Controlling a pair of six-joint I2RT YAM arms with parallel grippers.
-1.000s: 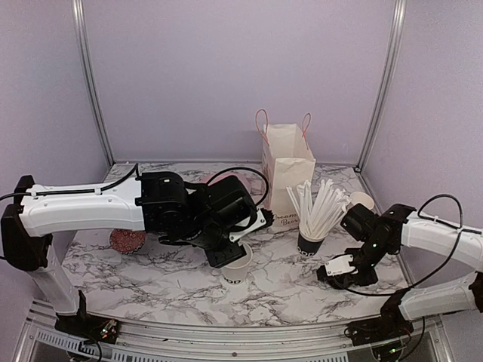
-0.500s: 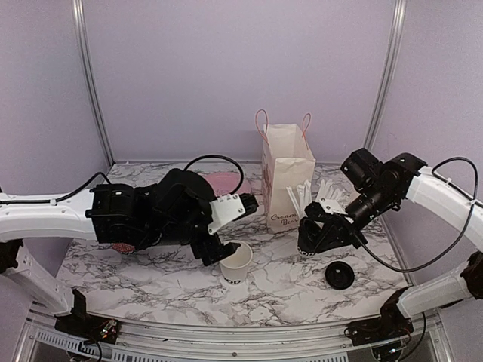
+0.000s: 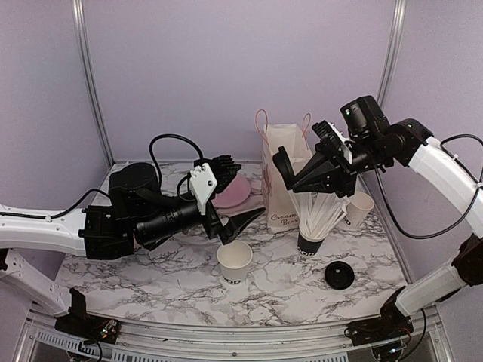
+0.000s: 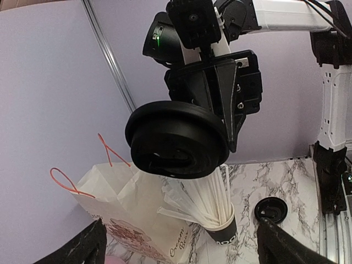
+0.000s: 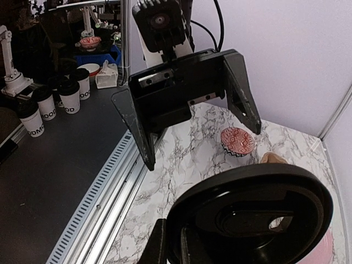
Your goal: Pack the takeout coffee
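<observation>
One takeout coffee cup [image 3: 235,262], white with dark lettering, stands lidless on the marble table [image 3: 151,283]. A second white cup [image 3: 361,209] stands at the right, behind the straws. My right gripper [image 3: 292,175] is raised in front of the paper bag [image 3: 281,154], shut on the rim of a round black lid [image 3: 282,167]. That lid fills the right wrist view [image 5: 253,214] and shows in the left wrist view [image 4: 176,140]. My left gripper [image 3: 245,190] hovers above the lidless cup, open and empty, facing the lid. Its fingers [image 5: 137,132] spread wide in the right wrist view.
A black cup full of white straws [image 3: 311,243] stands right of the bag. Another black lid [image 3: 339,274] lies on the table near the front right. A pink item [image 3: 232,190] sits behind the left gripper. A red patterned bowl [image 5: 237,141] shows in the right wrist view.
My left gripper has opened wide above the lidless cup and lifted up and back. My right arm has risen from the table's right side, now holding a lid by the bag.
</observation>
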